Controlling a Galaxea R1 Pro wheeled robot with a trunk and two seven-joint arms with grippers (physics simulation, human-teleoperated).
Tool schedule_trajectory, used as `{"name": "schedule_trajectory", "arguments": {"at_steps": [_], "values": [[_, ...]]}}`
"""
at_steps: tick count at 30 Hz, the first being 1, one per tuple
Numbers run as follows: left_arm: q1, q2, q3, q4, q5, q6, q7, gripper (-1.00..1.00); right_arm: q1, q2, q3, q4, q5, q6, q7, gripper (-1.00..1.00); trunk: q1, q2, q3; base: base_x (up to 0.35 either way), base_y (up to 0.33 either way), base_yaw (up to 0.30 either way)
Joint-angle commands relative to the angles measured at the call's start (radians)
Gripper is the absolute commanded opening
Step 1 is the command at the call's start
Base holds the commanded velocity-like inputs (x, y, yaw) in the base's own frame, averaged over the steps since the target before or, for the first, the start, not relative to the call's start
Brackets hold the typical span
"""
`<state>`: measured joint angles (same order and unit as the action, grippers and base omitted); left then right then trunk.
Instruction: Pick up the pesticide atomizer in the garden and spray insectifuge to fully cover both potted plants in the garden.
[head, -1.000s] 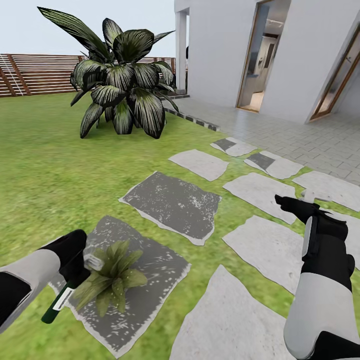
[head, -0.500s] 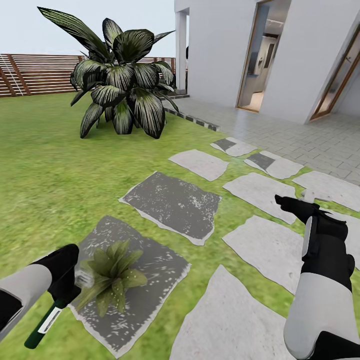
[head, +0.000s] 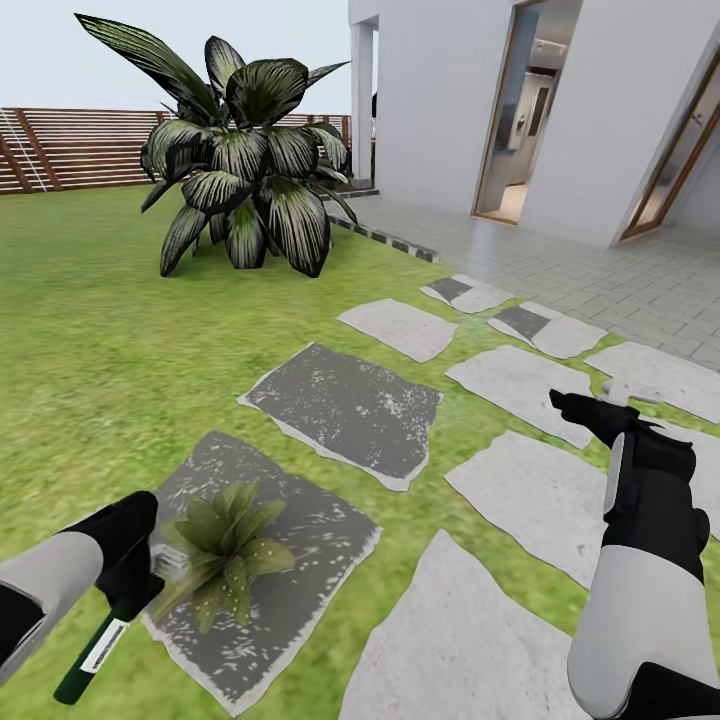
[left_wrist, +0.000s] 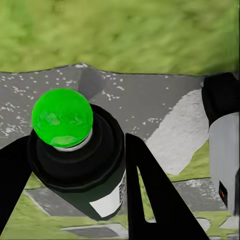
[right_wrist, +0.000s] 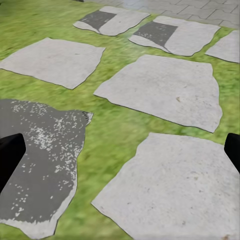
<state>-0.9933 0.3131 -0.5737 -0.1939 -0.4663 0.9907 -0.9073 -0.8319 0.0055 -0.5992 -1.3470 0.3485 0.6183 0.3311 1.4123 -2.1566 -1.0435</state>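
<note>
The robot's left tool (head: 140, 575) is gripping the pesticide atomizer (head: 95, 655) just beside the potted plant (head: 222, 550), on the plant's far-from-the-house side, the dark bottle slanting down and away from the plant with its white label band facing up. In the left wrist view the two black fingers (left_wrist: 150, 190) are clamping the atomizer (left_wrist: 80, 160) by its body, and a bright green ball is sitting on the bottle's end toward the camera, above the mottled grey stepping stone (left_wrist: 150, 100). The plant itself is sitting on that dark, speckled stepping stone (head: 300, 560), a low rosette of pointed leaves with pale specks on some of them.

Judging from this pose, the spraying step is calling for the nozzle end to be turned toward the rosette and held close over its centre, then swept across the outer leaves, so that the far side of the plant is being covered as well as the near one. Which end is the nozzle cannot be told with certainty.

Well apart from the plant, toward the house, the right tool (head: 580, 405) is hanging idle over the pale stepping stones (head: 520, 490), its fingertips spread wide and holding nothing. A second potted plant is needing the same treatment.
</note>
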Motion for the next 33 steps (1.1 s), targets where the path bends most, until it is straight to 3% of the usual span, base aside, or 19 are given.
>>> {"name": "schedule_trajectory", "arguments": {"at_steps": [1,4,9,12,17,24,33], "values": [[-0.013,0.000,0.020,-0.002,-0.012,0.005,-0.010,-1.00,-0.001,0.001,-0.002,-0.001,0.010,0.003,0.009,1.00,0.000,0.000,-0.001,0.000,0.000,0.000],[-0.058,-0.001,0.085,-0.004,-0.012,0.006,-0.008,-1.00,-0.001,0.001,-0.002,-0.001,0.010,0.003,0.009,1.00,0.000,0.000,-0.001,0.000,0.000,0.000],[-0.143,-0.002,0.096,-0.005,-0.012,0.006,-0.006,-1.00,-0.001,0.001,-0.002,-0.001,0.010,0.003,0.009,1.00,0.000,0.000,-0.001,0.000,0.000,0.000],[-0.155,-0.002,0.097,-0.006,-0.012,0.006,-0.006,-1.00,-0.001,0.001,-0.002,-0.001,0.010,0.003,0.009,1.00,0.000,0.000,-0.001,0.000,0.000,0.000],[-0.138,-0.001,0.098,-0.004,-0.012,0.006,-0.005,-1.00,-0.001,0.001,-0.002,-0.001,0.010,0.003,0.009,1.00,0.000,0.000,-0.001,0.000,0.000,0.000],[-0.012,0.006,0.099,-0.003,-0.012,0.003,-0.005,-1.00,-0.001,0.001,-0.002,-0.001,0.010,0.003,0.009,1.00,0.000,0.000,-0.001,0.000,0.000,0.000],[0.035,0.031,0.100,-0.001,-0.012,0.002,-0.005,-1.00,-0.001,0.001,-0.002,0.005,0.010,0.003,0.009,1.00,0.000,0.000,-0.001,0.000,0.000,0.000]]}}
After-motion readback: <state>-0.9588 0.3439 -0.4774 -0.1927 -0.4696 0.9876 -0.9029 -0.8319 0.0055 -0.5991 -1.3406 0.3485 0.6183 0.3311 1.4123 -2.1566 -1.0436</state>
